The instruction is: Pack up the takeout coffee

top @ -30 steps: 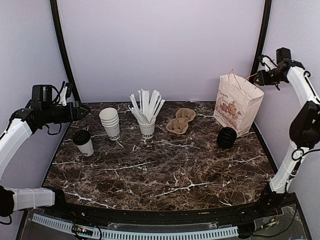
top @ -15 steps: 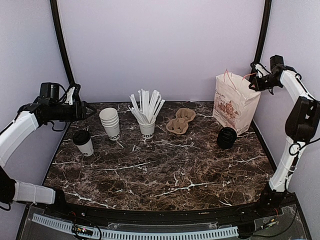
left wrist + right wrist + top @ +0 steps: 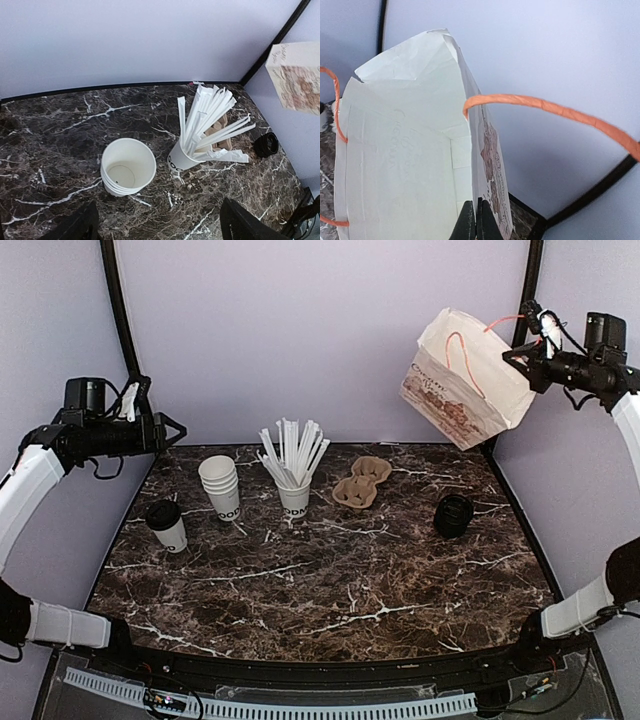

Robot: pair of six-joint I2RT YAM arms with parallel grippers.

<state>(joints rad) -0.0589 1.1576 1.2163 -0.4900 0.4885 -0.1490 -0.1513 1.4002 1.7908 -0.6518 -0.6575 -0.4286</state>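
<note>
Packing barely begun | my right gripper [image 3: 528,348] pinches the rim of the paper bag [image 3: 465,380], which hangs tilted high above the bench [image 3: 330,580] | my left gripper [image 3: 168,430] is spread wide, holding nothing | takeout coffee [image 3: 166,525] stands lidded near the bench's left edge, not yet bagged.

My left arm [image 3: 28,485] arcs up beside the table's [image 3: 330,580] left edge with its forearm level. The left claw [image 3: 172,430] sits above the left rear corner, jaws spread wide, gripping nothing. My right arm [image 3: 628,420] stretches tall over the table's right rear corner. The right claw [image 3: 528,340] is pinched tight on a paper bag's [image 3: 465,380] rim.
</note>
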